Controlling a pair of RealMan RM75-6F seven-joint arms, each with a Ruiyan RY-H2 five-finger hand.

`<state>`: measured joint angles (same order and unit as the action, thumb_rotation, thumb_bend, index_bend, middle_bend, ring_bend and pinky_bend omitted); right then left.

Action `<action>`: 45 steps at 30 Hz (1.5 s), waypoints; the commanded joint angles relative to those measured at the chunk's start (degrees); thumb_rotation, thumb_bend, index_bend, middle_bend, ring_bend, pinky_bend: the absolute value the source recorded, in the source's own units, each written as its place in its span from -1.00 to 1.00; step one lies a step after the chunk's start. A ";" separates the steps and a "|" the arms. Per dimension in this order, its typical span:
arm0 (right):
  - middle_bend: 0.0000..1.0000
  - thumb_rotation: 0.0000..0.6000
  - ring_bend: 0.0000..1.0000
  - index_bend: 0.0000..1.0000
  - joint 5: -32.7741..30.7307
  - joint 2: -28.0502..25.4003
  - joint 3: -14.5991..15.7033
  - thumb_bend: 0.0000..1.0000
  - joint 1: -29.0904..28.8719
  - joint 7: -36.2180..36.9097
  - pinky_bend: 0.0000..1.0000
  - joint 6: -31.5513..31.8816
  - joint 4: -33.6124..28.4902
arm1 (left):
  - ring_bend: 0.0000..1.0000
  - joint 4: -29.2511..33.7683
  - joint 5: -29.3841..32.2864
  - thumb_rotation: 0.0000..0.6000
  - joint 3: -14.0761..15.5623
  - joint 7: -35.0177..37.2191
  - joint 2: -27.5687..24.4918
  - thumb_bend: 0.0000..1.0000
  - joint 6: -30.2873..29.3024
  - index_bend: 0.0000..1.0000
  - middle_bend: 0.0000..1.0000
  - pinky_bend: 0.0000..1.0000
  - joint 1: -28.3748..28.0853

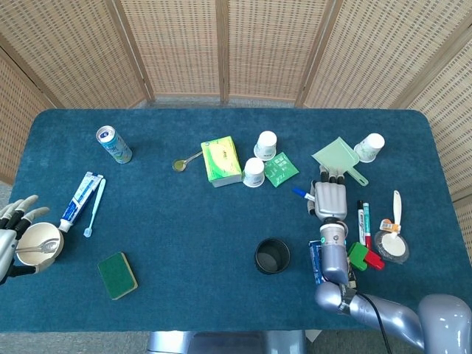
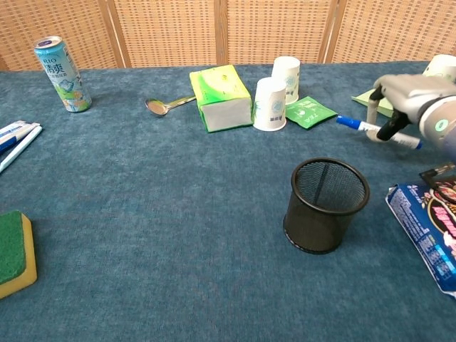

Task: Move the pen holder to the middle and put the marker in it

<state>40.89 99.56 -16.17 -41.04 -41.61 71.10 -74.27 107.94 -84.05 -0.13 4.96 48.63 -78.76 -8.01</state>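
Observation:
The black mesh pen holder stands upright near the table's front, right of centre. My right hand holds a blue-capped marker lifted off the cloth, behind and to the right of the holder. The marker lies roughly level, its blue cap pointing left. My left hand hangs at the far left edge, fingers spread, beside a cup with a spoon; it holds nothing.
Behind the holder stand a green tissue box, two paper cups and a green packet. A snack bag lies right of the holder. More markers, a dustpan, a can and a sponge lie around.

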 commanded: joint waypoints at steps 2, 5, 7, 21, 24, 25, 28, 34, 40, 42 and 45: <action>-0.90 1.00 -1.00 0.11 7.30 -3.82 3.16 -0.10 2.13 -0.54 -0.96 5.35 -4.88 | -1.00 0.01 -0.21 1.00 -0.03 0.04 -0.03 -0.81 0.10 -0.63 -1.00 -0.92 -0.04; -0.89 1.00 -1.00 0.11 12.00 -6.17 5.06 -0.11 3.16 -1.68 -0.94 8.34 -7.72 | -1.00 -0.03 -0.39 1.00 -0.04 0.29 -0.09 -0.81 0.02 -0.63 -1.00 -0.92 0.05; -0.89 1.00 -1.00 0.11 14.69 -7.84 6.07 -0.11 3.88 -2.57 -0.93 10.11 -10.02 | -1.00 -0.08 -0.40 1.00 -0.09 0.38 -0.11 -0.81 0.00 -0.63 -1.00 -0.92 0.08; -0.85 1.00 -1.00 0.17 32.00 -13.23 12.99 -0.12 7.52 -3.45 -0.86 15.41 -14.09 | -1.00 0.06 -0.16 1.00 -0.26 -0.05 0.00 -0.81 0.36 -0.63 -1.00 -0.90 0.10; -0.85 1.00 -1.00 0.17 34.51 -13.36 13.65 -0.12 8.25 -2.00 -0.84 15.68 -12.72 | -1.00 0.04 -0.10 1.00 -0.30 -0.07 0.03 -0.81 0.38 -0.63 -1.00 -0.90 0.13; -0.85 1.00 -1.00 0.17 35.31 -13.46 13.82 -0.12 8.50 -1.50 -0.83 15.80 -12.34 | -1.00 0.02 -0.09 1.00 -0.31 -0.05 0.03 -0.81 0.38 -0.63 -1.00 -0.90 0.14; -0.82 1.00 -1.00 0.17 38.76 -13.90 14.69 -0.14 9.27 0.23 -0.82 16.74 -11.03 | -1.00 -0.04 0.06 1.00 -0.41 -0.09 0.06 -0.81 0.38 -0.63 -1.00 -0.90 0.16; -0.82 1.00 -1.00 0.16 50.92 -14.12 17.35 -0.17 12.42 4.46 -0.75 25.20 -4.11 | -1.00 0.13 0.45 1.00 -0.49 -0.56 0.20 -0.81 0.88 -0.62 -1.00 -0.90 -0.01; -0.82 1.00 -1.00 0.16 57.44 -13.49 17.85 -0.19 14.47 6.40 -0.72 29.67 2.36 | -1.00 0.60 0.18 1.00 -0.39 -1.47 0.42 -0.81 0.92 -0.63 -1.00 -0.90 0.00; -0.82 1.00 -1.00 0.17 58.64 -13.09 17.68 -0.19 15.10 6.56 -0.72 30.53 3.82 | -1.00 0.76 0.01 1.00 -0.32 -1.72 0.46 -0.81 0.90 -0.63 -1.00 -0.90 0.03; -0.82 1.00 -1.00 0.17 59.60 -12.55 17.48 -0.19 15.75 6.95 -0.71 31.04 5.01 | -1.00 0.89 -0.16 1.00 -0.23 -2.01 0.53 -0.81 0.90 -0.63 -1.00 -0.90 0.06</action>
<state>100.07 86.70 1.34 -25.64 -34.95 101.82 -69.68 108.80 -84.19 -0.38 2.97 49.15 -77.86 -7.95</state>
